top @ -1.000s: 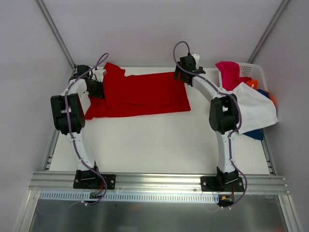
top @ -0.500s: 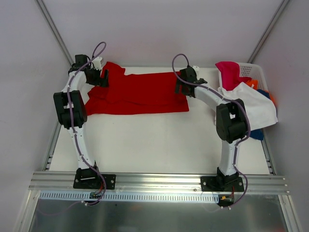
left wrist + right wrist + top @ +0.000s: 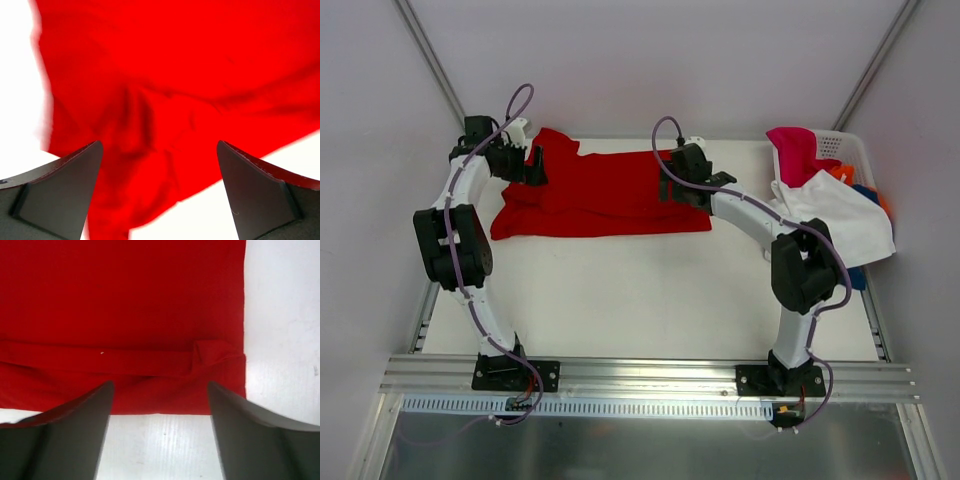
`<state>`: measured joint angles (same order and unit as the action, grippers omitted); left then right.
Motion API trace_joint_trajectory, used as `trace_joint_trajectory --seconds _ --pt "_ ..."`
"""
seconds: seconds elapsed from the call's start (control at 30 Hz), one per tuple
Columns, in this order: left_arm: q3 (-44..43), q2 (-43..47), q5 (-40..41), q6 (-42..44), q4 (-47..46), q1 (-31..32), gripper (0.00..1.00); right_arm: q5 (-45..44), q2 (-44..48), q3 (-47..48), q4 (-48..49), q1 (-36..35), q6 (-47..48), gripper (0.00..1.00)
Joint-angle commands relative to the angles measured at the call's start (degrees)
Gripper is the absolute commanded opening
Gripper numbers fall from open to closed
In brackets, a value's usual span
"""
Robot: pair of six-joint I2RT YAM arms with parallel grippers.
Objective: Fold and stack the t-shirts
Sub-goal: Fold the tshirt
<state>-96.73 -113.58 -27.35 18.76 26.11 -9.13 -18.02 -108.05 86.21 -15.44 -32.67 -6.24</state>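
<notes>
- The left gripper point(image 3: 533, 165) is seen with its jaws spread wide and nothing between them. A second ago it was closed at the left edge of the cloth.
- In the left wrist view, both fingers point(image 3: 65, 185) are held above rumpled red cloth and no contact can be made out.
- The left gripper has been lifted over the far left corner, beside the sleeve.
- The right gripper point(image 3: 667, 188) is also held apart, with no cloth pinched. In the right wrist view, a folded hem and the shirt's right edge are framed by its fingers point(image 3: 75, 430).
- It has been carried from the far right corner of the cloth to a spot over the right part, further left and nearer the bases.
- The red t-shirt point(image 3: 605, 195) is laid as a long folded band across the far half of the table point(image 3: 650, 300), much where it was.
- At the far right, white point(image 3: 845, 220), magenta point(image 3: 792, 150), orange point(image 3: 840, 173) and blue point(image 3: 850, 278) t-shirts are heaped in and over the basket point(image 3: 845, 148), unchanged.
</notes>
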Motion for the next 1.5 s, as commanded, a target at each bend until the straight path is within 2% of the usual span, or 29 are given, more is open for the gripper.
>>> trace_joint_trajectory --seconds 0.0,0.03,0.07,0.17,0.4,0.93,1.47 --pt "10.03 5.12 -5.60 1.89 1.23 -0.63 0.99 3.61 -0.75 0.97 1.12 0.59 0.00 0.74" --pt "11.37 5.56 -5.95 1.98 1.23 -0.63 0.99 3.87 -1.28 1.49 1.12 0.67 0.09 0.62" --pt "12.43 6.17 -6.04 1.98 1.23 -0.63 0.99 3.78 -1.72 1.67 1.20 0.76 0.17 0.36" --pt "14.90 6.62 -5.87 1.54 1.31 -0.63 0.99 4.22 -4.79 4.12 0.77 1.46 0.70 0.01" --pt "15.95 6.27 -6.31 0.22 1.23 -0.63 0.99 5.81 -8.93 5.72 -0.47 3.05 -1.49 0.01" --pt "14.90 0.12 -5.61 -0.66 0.70 -0.72 0.97 0.97 -3.75 -4.04 -0.20 3.84 -4.13 0.01" --pt "15.87 -0.06 -4.64 -0.75 -0.36 -0.89 0.95 5.45 -13.50 6.68 0.06 8.05 -1.84 0.01"
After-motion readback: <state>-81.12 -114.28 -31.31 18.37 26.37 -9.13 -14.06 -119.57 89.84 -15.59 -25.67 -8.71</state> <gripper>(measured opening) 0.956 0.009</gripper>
